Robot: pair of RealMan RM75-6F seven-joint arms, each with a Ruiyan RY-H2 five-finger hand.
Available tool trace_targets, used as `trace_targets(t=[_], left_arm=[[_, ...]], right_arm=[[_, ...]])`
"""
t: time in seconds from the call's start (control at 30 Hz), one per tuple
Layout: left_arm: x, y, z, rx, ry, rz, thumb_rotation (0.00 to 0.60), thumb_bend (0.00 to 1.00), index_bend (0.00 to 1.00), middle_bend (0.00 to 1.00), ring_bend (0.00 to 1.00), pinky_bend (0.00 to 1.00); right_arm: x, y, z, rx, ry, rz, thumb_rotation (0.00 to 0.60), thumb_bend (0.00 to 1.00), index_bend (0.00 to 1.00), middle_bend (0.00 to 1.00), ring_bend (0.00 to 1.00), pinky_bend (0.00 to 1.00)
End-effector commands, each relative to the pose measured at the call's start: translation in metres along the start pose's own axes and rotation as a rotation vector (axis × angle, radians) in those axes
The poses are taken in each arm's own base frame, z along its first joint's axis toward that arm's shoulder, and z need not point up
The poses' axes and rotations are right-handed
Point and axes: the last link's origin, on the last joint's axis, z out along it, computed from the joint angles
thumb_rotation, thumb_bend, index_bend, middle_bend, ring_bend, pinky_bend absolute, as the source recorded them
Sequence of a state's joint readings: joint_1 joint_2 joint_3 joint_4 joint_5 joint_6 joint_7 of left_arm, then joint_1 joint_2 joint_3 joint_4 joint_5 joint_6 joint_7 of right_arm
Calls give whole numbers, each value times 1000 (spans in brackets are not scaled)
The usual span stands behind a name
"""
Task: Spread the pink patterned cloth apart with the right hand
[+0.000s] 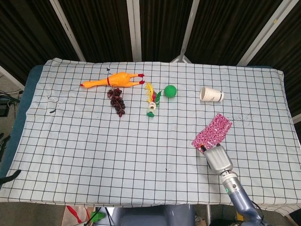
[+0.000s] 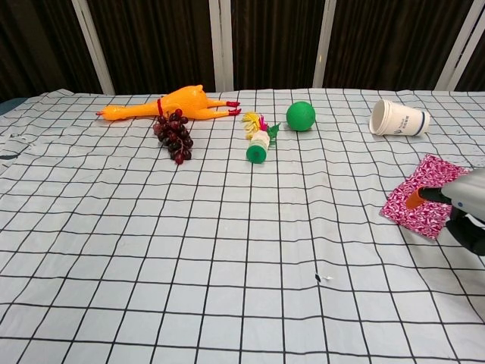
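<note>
The right hand [image 1: 218, 159] rests at the near end of the pink patterned cloth [image 1: 212, 133], an orange-tipped finger [image 2: 416, 199] on the fabric, shown in both views; whether the fingers are spread I cannot tell; the cloth lies folded at the table's right side; farther off, a tipped paper cup [image 2: 398, 118] bears unreadable blue print.

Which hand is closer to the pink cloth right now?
Right. The right hand sits at the pink cloth's near end, a fingertip over it; the left hand shows only a finger at the head view's left edge.
</note>
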State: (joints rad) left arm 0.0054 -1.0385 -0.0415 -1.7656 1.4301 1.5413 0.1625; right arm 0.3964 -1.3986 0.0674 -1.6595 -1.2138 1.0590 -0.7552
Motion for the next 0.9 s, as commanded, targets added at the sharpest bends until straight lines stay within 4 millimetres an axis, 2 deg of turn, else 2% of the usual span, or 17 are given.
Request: trace_targets(t=[0.03,0.37,0.9], left_arm=[[0,0,0,0,-1,1,600,205,115,19,28,62],[-2,2,1,0,-7,11,600,204,115,19,28,62],[-2,2,2,2,-8,11,600,205,116,19,28,62]], right_arm=[[-1,-1,4,-4,-10,-4,600,712,230,810,761,428],[-5,-2,13,-14,-37,-15,600,712,230,810,761,444],[-9,-6,15,-6,-65,-38,600,712,235,810,761,447]])
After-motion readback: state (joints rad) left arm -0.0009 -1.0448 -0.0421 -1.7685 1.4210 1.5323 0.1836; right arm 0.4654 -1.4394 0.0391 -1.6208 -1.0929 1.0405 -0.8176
